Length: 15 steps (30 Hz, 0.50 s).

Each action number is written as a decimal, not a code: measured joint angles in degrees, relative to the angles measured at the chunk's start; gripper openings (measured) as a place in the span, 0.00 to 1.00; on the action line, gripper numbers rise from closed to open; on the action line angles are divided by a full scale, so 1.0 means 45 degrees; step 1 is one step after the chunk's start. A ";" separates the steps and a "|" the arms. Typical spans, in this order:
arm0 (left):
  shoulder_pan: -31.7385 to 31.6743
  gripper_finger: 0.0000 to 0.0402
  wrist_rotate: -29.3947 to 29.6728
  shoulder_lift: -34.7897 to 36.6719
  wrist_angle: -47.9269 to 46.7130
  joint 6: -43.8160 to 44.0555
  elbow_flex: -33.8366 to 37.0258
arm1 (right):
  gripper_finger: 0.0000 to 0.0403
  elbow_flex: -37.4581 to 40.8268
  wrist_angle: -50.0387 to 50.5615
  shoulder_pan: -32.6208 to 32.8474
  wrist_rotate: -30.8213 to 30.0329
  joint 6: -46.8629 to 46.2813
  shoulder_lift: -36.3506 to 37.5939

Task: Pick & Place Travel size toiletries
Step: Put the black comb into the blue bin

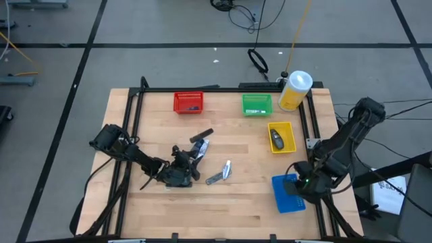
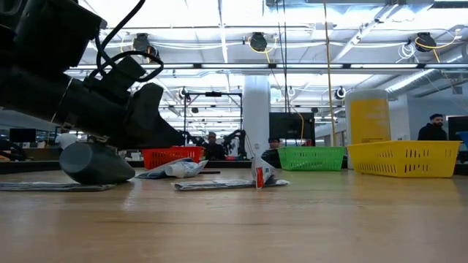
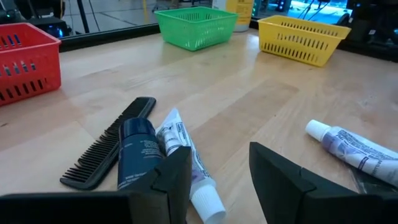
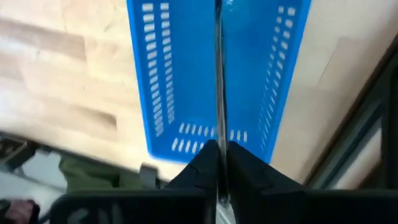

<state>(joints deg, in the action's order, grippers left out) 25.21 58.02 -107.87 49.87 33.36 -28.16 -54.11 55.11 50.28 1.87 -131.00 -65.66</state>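
1. High view shows us two arms at separate jobs: the left gripper (image 1: 183,170) low over the loose toiletries mid-table, the right gripper (image 1: 299,183) above the blue bin (image 1: 289,196).
2. Our left fingers stand apart with nothing between them. Just ahead of them lie a white tube (image 3: 186,163), a dark blue bottle (image 3: 137,154) and a black comb (image 3: 109,150), side by side and touching. We judge the spread is set to straddle the tube.
3. Off to one side of that gripper lies a second tube (image 3: 352,146), well apart.
4. Our right fingers are clamped on a thin flat sachet (image 4: 218,81), seen edge-on, hanging over the bin's open middle, probably for a drop.
5. Beyond our left gripper, the red bin (image 1: 188,102), green bin (image 1: 256,104) and yellow bin (image 1: 281,136) wait.
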 joint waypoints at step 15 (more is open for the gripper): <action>0.0005 0.39 -0.0359 0.0000 0.0008 -0.0015 0.0000 | 0.25 0.0000 0.0010 -0.0088 -0.0762 0.0685 -0.1096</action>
<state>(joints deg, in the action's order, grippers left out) 25.23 56.40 -107.87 49.91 33.30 -28.16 -54.11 55.16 49.88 -1.56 -127.92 -70.59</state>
